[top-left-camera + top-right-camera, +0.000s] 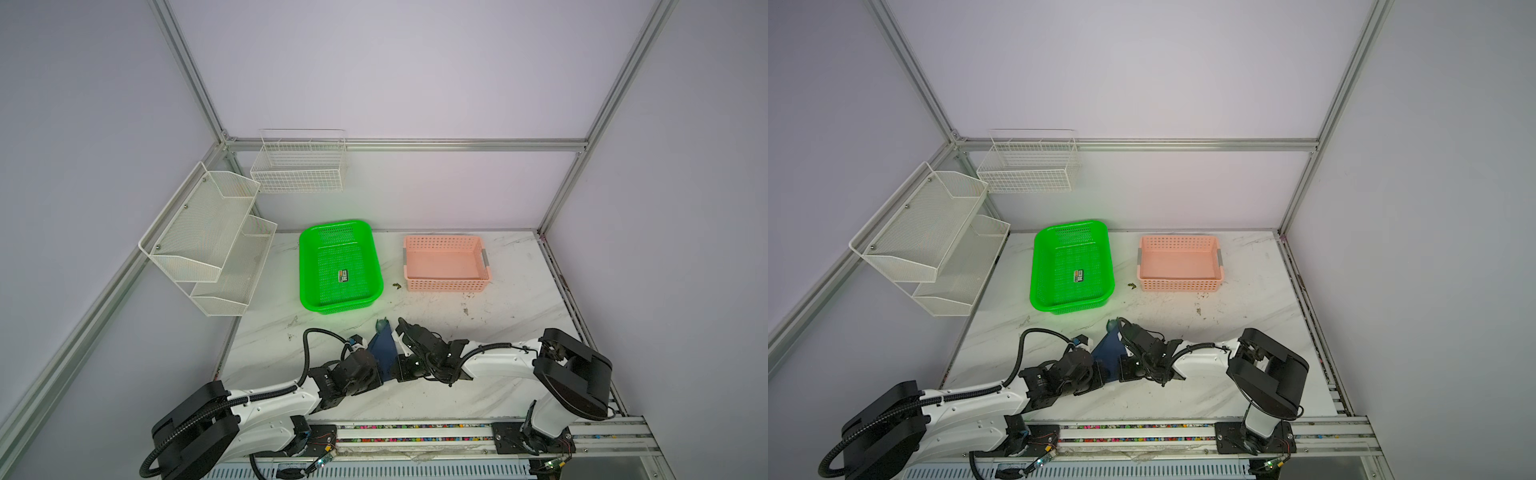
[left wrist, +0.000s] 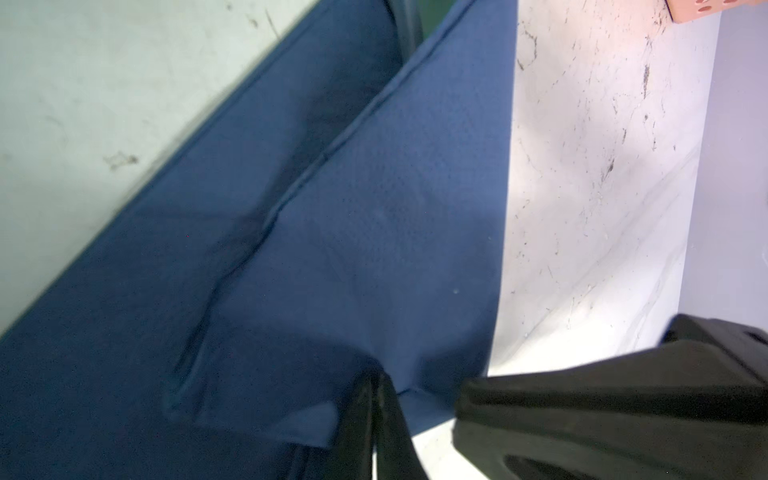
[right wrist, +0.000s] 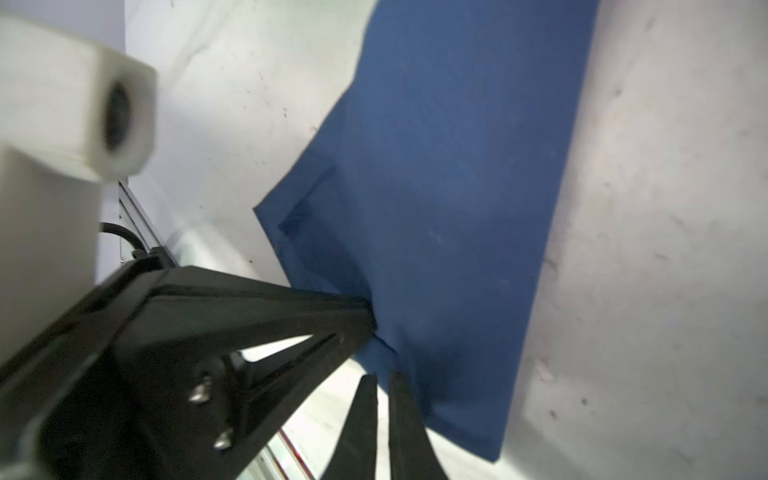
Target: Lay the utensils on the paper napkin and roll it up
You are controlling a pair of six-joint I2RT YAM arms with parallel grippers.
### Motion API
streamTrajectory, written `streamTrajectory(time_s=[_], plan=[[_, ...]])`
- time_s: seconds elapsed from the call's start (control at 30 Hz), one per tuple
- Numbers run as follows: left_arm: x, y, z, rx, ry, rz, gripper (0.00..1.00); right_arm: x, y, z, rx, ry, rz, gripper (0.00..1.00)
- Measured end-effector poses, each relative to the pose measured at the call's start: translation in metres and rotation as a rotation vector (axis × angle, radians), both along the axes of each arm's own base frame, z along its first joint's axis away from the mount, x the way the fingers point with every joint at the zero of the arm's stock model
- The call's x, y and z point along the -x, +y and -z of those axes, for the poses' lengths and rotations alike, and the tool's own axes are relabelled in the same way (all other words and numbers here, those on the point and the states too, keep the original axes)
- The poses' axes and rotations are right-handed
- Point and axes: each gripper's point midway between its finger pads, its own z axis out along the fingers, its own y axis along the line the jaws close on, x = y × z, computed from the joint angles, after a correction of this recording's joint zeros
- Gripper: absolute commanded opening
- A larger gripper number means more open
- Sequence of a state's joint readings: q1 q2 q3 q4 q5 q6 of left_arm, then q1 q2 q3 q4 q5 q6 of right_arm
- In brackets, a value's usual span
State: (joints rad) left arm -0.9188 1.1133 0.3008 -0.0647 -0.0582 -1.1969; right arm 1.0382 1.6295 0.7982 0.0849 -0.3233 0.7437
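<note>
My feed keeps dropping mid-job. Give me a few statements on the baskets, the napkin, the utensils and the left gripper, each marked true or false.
1. The green basket holds a small printed card. True.
2. The pink basket holds a fork. False: it looks empty.
3. The paper napkin lies flat and fully unfolded. False: it is folded over itself, and the left wrist view shows a layered edge.
4. The left gripper is shut on the paper napkin. True.
5. A teal utensil sticks out past the napkin's far end in a top view. True.
</note>
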Motion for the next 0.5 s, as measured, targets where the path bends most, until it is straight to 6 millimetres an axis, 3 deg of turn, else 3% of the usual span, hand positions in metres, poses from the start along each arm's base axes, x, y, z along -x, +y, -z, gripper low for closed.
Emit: streamTrajectory(time_s=[0.13, 0.27, 0.4, 0.5], plan=[[0.0, 0.0, 0.001, -0.002, 0.0, 0.002, 0.08, -0.036, 0.004, -0.025, -0.055, -0.051, 0.023, 0.12], [-0.001, -0.001, 0.002, -0.003, 0.001, 0.003, 0.07, -0.067, 0.013, -0.032, -0.067, -0.093, 0.023, 0.12], [-0.002, -0.004, 0.001, 0.007, -0.007, 0.003, 0.07, -0.071, 0.03, -0.014, -0.05, -0.084, -0.042, 0.12], [-0.002, -0.003, 0.001, 0.007, -0.007, 0.003, 0.07, -0.066, 0.03, 0.011, -0.015, -0.049, -0.077, 0.11]])
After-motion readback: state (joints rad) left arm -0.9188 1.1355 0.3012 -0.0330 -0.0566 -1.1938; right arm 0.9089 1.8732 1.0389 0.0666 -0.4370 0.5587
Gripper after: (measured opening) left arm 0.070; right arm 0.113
